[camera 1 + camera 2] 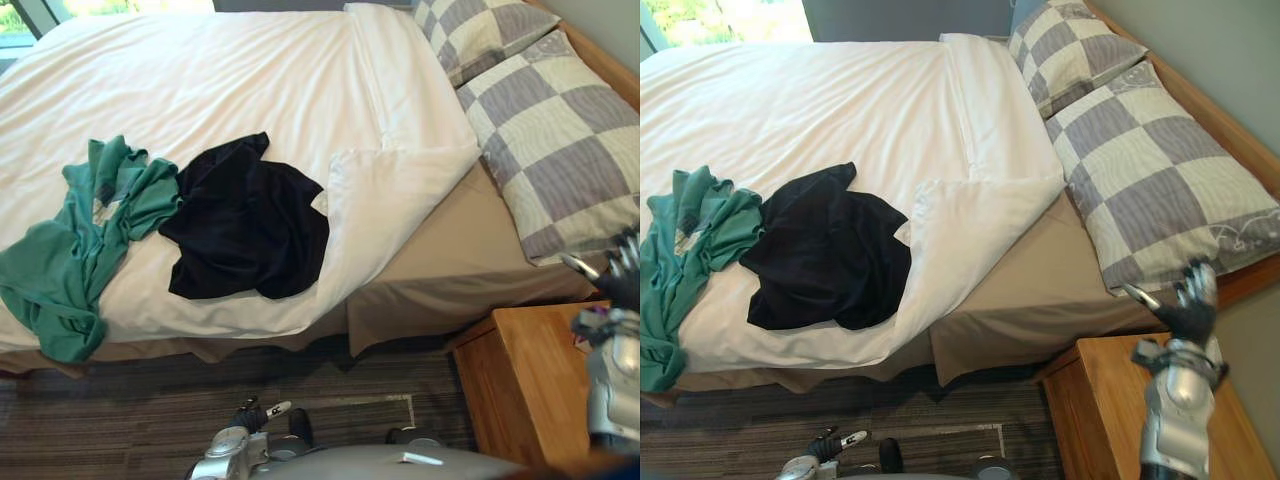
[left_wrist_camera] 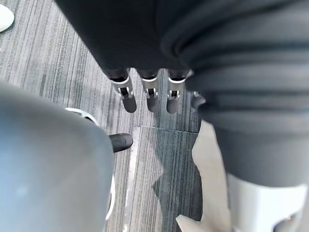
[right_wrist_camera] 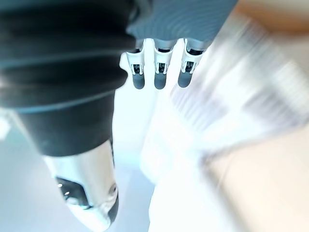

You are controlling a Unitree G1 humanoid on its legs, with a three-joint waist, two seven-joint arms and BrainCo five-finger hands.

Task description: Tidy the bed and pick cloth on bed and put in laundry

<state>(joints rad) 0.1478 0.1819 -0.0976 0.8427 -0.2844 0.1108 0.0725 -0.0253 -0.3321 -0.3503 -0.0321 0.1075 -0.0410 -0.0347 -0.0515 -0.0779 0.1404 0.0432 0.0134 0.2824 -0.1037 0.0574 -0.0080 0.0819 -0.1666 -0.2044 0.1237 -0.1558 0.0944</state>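
Cloth lies in two heaps on the bed point(image 1: 420, 315), and neither of my hands holds any of it. A green cloth point(image 1: 70, 250) is crumpled at the left side of the white duvet point(image 1: 220, 80), its lower end trailing down to the near edge of the bed. Just beside it, towards the middle, a black cloth point(image 1: 245, 225) is bunched on the duvet. I cannot tell whether the two touch where their edges come together.

On the black cloth's right, the duvet's near corner point(image 1: 970, 225) is folded back on itself, with a fold of it lying over that side of the cloth. The fold bares a tan sheet point(image 1: 1030, 290) below the pillows. Two checked pillows lean at the head of the bed, the nearer one point(image 1: 1160, 170) large and the farther one point(image 1: 1065, 50) behind it.

My right hand point(image 1: 1188, 315) is raised above the wooden nightstand point(image 1: 1100, 410), close to the nearer pillow's corner and well apart from both cloths. Its fingers point(image 3: 155, 72) are straight and spread, empty.

My left hand point(image 2: 148, 92) hangs low in front of the bed, over the grey striped floor point(image 1: 120, 420). Its fingers point(image 2: 124, 94) point down, straight and slightly apart, grasping nothing.
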